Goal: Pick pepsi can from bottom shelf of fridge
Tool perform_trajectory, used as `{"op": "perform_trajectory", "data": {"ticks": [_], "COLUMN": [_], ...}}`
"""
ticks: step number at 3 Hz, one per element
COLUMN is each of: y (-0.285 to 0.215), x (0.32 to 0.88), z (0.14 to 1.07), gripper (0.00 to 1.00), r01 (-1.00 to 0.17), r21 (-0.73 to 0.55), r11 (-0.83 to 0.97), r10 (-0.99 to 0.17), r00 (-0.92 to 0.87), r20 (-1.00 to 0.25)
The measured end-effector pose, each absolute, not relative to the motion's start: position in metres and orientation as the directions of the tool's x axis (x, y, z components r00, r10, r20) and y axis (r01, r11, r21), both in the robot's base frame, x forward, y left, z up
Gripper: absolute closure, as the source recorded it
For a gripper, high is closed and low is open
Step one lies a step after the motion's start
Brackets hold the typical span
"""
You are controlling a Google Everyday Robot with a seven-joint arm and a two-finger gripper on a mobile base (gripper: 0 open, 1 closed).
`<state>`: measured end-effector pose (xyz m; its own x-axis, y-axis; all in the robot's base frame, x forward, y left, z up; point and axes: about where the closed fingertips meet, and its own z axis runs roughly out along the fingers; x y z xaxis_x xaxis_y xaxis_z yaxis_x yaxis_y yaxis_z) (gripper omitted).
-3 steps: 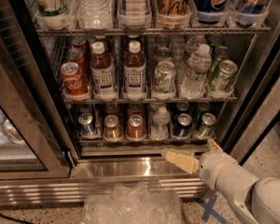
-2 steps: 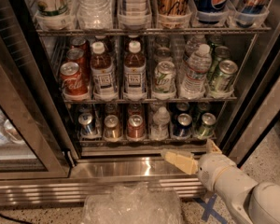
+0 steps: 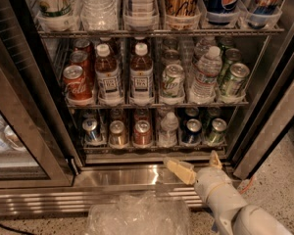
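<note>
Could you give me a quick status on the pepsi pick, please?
Tool open, empty, low outside the fridge. Pepsi can upright on bottom shelf, second from right. Water bottle and green can flank it closely.

The hand (image 3: 191, 159) sits before and below the bottom shelf (image 3: 137, 150); the pepsi can (image 3: 191, 131) stands on that shelf, just beyond it.
</note>
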<state>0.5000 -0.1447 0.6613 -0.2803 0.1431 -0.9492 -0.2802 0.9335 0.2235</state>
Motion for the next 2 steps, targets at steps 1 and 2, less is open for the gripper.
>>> {"op": "perform_trajectory", "data": {"ticks": [1,2], "y": [-0.151,-0.155], "x": [0.514,0.521], "z": [0.634,0.612], "gripper": [0.00,0.00], "r01": [-0.218,-0.167], "r21": [0.211,0.198], "r11": [0.953,0.966], "r10": [0.154,0.155], "r00": [-0.254,-0.240], "r20": [-0.955,-0.958]}}
